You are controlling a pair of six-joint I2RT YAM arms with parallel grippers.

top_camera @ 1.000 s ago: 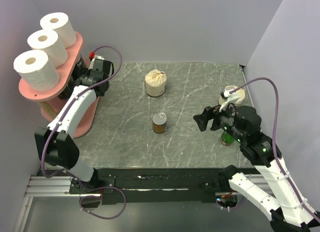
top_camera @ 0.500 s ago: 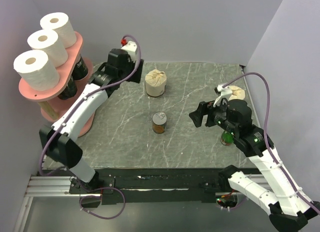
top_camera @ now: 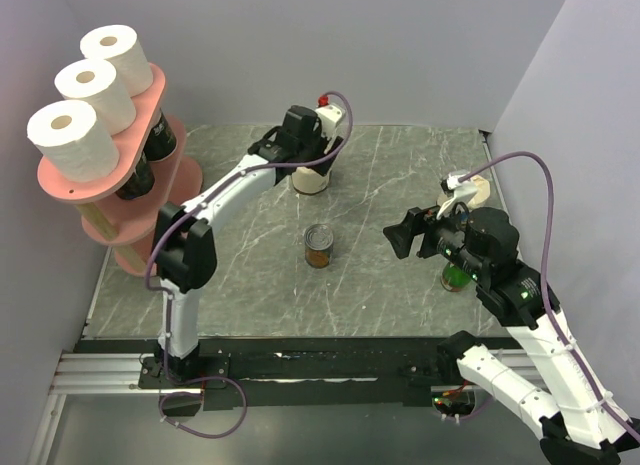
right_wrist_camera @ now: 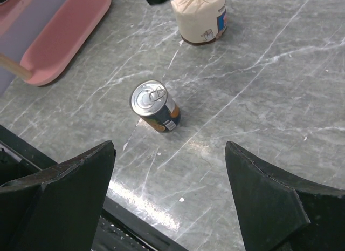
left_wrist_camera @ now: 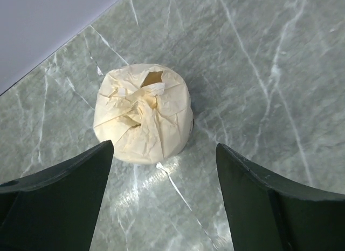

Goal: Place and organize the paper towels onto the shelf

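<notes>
The shelf [top_camera: 152, 93] holds three white rolls [top_camera: 73, 137], two black rolls [top_camera: 138, 177]; the surface [top_camera: 400, 175] two cream rolls [left_wrist_camera: 143, 116]; left end effector [left_wrist_camera: 163, 151], right end effector [right_wrist_camera: 170, 148] apart.

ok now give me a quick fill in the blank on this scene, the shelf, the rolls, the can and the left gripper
1. The top board of the shelf carries ___ white rolls.
2. The left gripper hangs over the cream-wrapped roll with its jaws ___.
3. The tin can stands ___ on the table.
4. The wrapped rolls on the board below are ___ in colour.

Missing words: three; open; upright; black.
</notes>
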